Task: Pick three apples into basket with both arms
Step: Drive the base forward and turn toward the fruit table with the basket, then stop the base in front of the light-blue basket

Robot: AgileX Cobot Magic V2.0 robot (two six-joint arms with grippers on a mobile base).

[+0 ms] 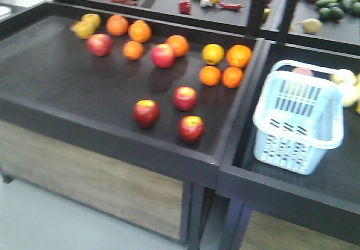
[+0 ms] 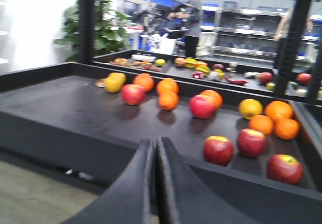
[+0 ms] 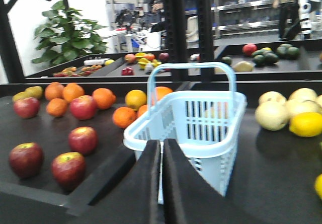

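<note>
Three red apples lie near the front of the dark table: one on the left (image 1: 147, 113), one behind (image 1: 185, 98) and one at the front (image 1: 191, 128). Two more red apples (image 1: 99, 44) (image 1: 163, 55) sit further back among the oranges. The pale blue basket (image 1: 292, 149) stands in the adjoining bin on the right, handle raised. Neither arm shows in the front view. My left gripper (image 2: 155, 142) is shut and empty, hovering before the table edge with the near apples (image 2: 218, 149) to its right. My right gripper (image 3: 162, 143) is shut and empty, just in front of the basket (image 3: 206, 118), apples (image 3: 68, 168) at its left.
Oranges (image 1: 211, 75) and yellow fruit (image 1: 85, 26) crowd the table's back. A raised black divider (image 1: 247, 92) separates the table from the basket's bin. Pale yellow fruit (image 3: 272, 115) lies right of the basket. A rear shelf (image 1: 169, 0) holds mixed produce.
</note>
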